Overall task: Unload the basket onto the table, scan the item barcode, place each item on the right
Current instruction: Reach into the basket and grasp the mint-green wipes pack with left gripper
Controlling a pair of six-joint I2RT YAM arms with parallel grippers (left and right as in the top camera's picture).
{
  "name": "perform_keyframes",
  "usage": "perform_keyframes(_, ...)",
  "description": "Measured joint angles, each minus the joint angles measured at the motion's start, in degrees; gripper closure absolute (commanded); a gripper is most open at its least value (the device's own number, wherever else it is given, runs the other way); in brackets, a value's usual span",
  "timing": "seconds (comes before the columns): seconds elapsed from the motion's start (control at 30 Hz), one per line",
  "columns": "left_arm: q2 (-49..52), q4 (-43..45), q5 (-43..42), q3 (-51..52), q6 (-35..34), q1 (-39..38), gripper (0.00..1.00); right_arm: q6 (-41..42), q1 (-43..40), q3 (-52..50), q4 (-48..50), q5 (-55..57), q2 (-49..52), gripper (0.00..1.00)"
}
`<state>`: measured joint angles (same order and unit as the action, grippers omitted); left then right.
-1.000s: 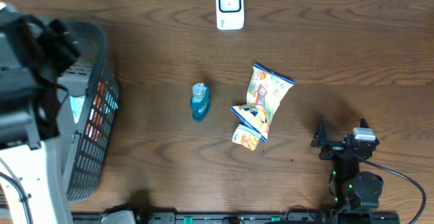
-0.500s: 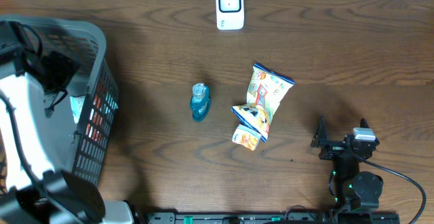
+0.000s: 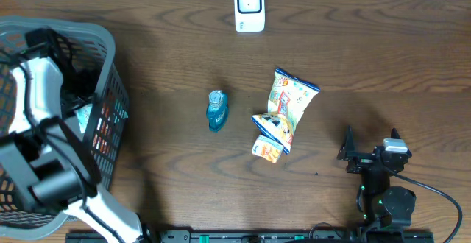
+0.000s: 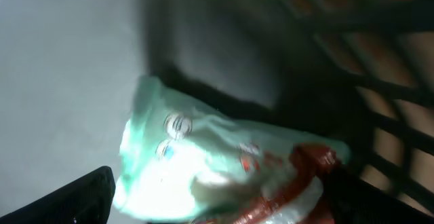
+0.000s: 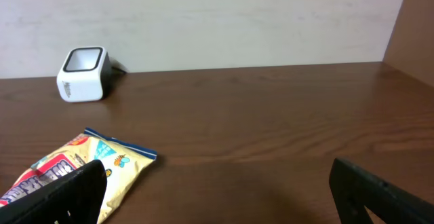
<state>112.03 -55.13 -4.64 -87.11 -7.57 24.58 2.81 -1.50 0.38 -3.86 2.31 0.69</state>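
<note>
Left end effector (image 4: 224, 200) gapes over crinkly, glossy pouch (image 4: 203, 166).

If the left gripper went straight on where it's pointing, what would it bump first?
Most likely the pale green packet lying in the basket. The left gripper points right at it, jaws open on either side. How near it is, the blurry picture doesn't show.
</note>
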Motion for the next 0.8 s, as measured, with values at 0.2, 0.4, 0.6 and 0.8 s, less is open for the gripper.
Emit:
perform_keyframes(0.2,5.46,0.02,-1.18,-0.07,2.91,0.17,0.39,0.00,0.02,0.00,0.00,0.00,0.00,0.01)
perform_keyframes(0.4,5.05,-0.96,-1.01,-0.48,3.80,0.17,0.81,0.00,0.02,0.00,0.00,0.00,0.00,0.01)
perform_keyframes(0.6,1.14,-2.12,0.72,-0.37,3.17,0.39,0.92,-0.02,0.02,0.00,0.00,0.00,0.00,0.01)
perform_keyframes(0.8,-10.75,-2.14,4.81,-0.24,-0.76,2.12,0.92,-0.02,0.00,0.00,0.00,0.00,0.00,0.01)
